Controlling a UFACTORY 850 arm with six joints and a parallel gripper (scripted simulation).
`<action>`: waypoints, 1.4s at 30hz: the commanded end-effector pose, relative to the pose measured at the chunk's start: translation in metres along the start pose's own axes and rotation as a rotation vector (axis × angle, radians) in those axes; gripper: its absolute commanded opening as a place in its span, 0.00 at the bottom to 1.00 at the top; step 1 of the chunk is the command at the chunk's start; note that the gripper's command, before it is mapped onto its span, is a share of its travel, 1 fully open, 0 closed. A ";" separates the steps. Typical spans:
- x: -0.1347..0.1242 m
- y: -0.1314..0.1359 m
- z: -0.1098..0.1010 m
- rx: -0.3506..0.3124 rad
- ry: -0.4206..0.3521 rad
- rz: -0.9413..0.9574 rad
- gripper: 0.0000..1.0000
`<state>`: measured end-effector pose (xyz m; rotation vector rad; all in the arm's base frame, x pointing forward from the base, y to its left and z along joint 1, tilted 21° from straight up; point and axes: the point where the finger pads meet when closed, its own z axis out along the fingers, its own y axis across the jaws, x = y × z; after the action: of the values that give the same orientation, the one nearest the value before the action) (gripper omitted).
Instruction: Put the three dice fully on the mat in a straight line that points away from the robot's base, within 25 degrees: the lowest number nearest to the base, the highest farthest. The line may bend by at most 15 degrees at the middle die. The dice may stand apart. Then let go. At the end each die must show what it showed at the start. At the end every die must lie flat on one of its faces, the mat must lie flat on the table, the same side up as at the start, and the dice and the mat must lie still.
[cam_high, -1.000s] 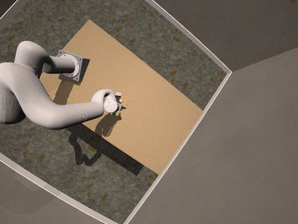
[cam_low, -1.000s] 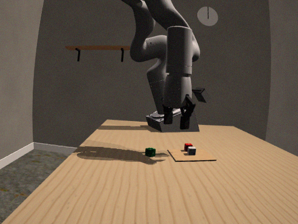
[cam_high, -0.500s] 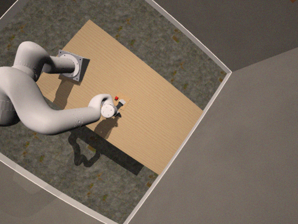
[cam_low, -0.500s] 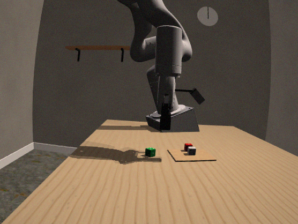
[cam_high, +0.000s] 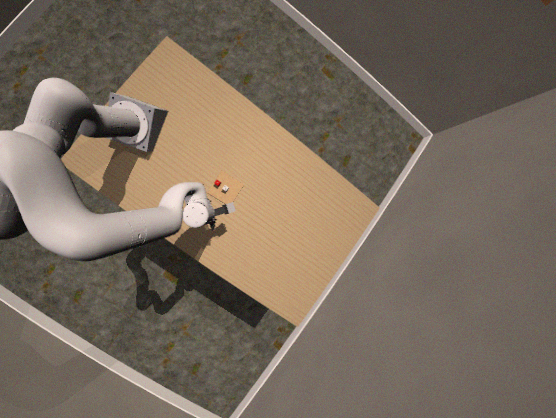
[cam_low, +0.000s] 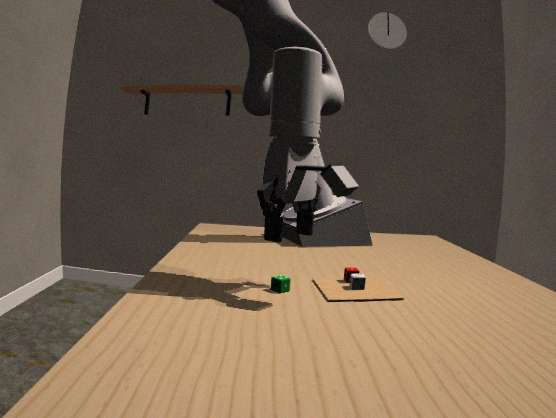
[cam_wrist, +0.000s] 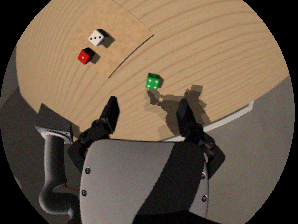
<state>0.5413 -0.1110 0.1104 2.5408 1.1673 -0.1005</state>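
Wrist view shows the end effector (cam_wrist: 148, 117) with its fingers wide apart and nothing in them, hanging high over the green die (cam_wrist: 153, 82). That die sits on the bare tabletop (cam_low: 280, 360), just beside the mat (cam_low: 372, 295), toward the left long edge. I think the arm should drop straight down, pinch the die's flat sides gently, and keep its top face up. The mat holds the red die (cam_low: 351, 273) and the white die (cam_low: 357, 281), almost touching.

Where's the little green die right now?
The green die sits on the bare wooden table, just off the mat that holds the red die and white die. In the exterior view it lies left of the mat.
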 end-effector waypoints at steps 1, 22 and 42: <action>-0.005 0.005 0.000 -0.020 0.000 0.117 1.00; -0.007 0.007 0.000 -0.021 0.001 0.174 0.42; -0.007 0.007 0.000 -0.021 0.001 0.174 0.42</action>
<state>0.5407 -0.1207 0.1131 2.6115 0.9382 -0.0472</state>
